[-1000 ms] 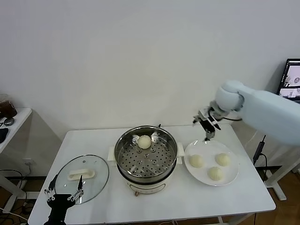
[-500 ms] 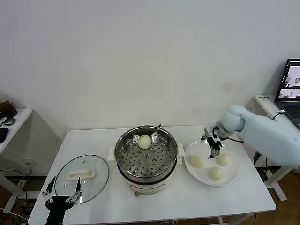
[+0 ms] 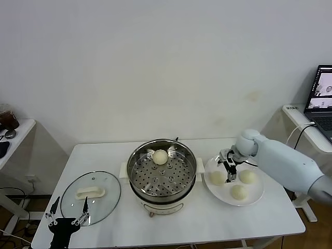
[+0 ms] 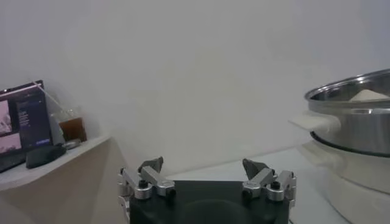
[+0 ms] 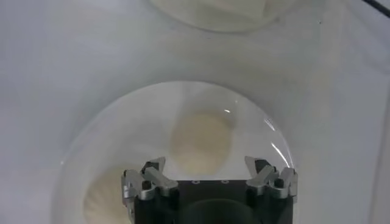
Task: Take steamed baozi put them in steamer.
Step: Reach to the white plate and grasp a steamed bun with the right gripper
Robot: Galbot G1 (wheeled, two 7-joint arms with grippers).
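The right gripper point(image 3: 229, 165), wide open and empty, hangs just above the nearest round cream-white bun point(image 3: 217, 178) on the flat white plate point(image 3: 257, 195).

No text, label, brand or number can be read on anything here.

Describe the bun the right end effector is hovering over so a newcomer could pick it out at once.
Start at the round shiny stainless-steel steamer in the middle of the white table, then look to the flat white plate beside it on the robot's right. Of the three cream-white buns there, it is the one nearest the steamer, directly under the open right end effector; the other two lie farther from the pot.
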